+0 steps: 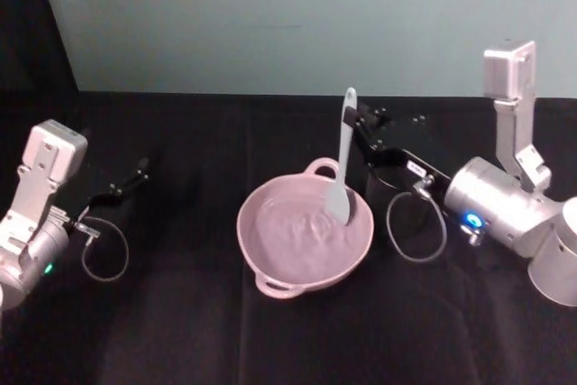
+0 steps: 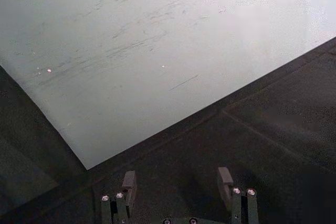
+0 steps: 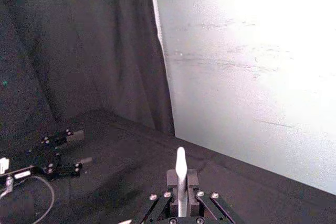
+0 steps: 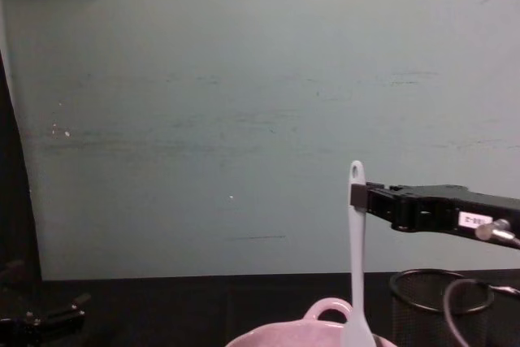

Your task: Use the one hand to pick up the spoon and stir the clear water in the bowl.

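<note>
1. At the left side of the worktop [image 1: 180,313], the left end effector [image 1: 135,173] is parked low. Its fingers are spread apart and nothing is held between them.
2. In the middle, the bowl [image 1: 245,236] is placed on the worktop. Its water looks rippled around the spoon head.
3. The spoon [image 1: 343,155] is held almost upright. Its long axis runs nearly vertically, the paddle head is dipped into the water at the right part of the bowl, and the handle tip points up.
4. The right end effector [image 1: 361,119] is reached in from the right, and the handle is pinched close under its upper end.
5. The head lies directly below this end effector, so it is judged that small circles of the right arm are enough for stirring. The left arm is well apart and is not needed.
</note>
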`<action>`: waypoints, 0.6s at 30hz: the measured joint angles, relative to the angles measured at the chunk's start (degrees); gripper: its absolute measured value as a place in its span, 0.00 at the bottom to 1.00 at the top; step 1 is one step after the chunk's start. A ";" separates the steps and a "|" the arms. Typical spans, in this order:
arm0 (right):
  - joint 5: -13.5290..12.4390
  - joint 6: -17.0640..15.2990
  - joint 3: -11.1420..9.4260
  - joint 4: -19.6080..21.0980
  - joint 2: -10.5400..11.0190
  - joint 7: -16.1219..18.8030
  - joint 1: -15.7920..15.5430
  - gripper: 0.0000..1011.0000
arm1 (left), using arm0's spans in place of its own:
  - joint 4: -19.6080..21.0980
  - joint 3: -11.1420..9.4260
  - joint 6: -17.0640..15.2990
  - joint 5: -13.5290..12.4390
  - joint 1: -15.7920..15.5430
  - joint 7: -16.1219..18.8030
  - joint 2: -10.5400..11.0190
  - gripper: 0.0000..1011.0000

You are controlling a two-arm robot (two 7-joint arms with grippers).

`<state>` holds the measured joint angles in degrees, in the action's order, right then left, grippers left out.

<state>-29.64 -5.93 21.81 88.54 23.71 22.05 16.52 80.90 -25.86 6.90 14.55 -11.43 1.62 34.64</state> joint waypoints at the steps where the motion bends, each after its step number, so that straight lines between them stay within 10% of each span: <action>1: 0.01 -0.11 -0.11 0.48 0.26 -0.06 -0.34 0.11 | 0.00 0.00 0.00 0.00 0.00 0.00 0.00 1.00; 18: 2.02 -2.36 3.79 7.67 1.39 1.34 -3.27 0.11 | 0.00 0.00 0.00 0.00 0.00 0.00 0.00 1.00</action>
<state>-27.61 -8.29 25.60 96.21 25.10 23.39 13.25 80.90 -25.86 6.91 14.55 -11.43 1.62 34.65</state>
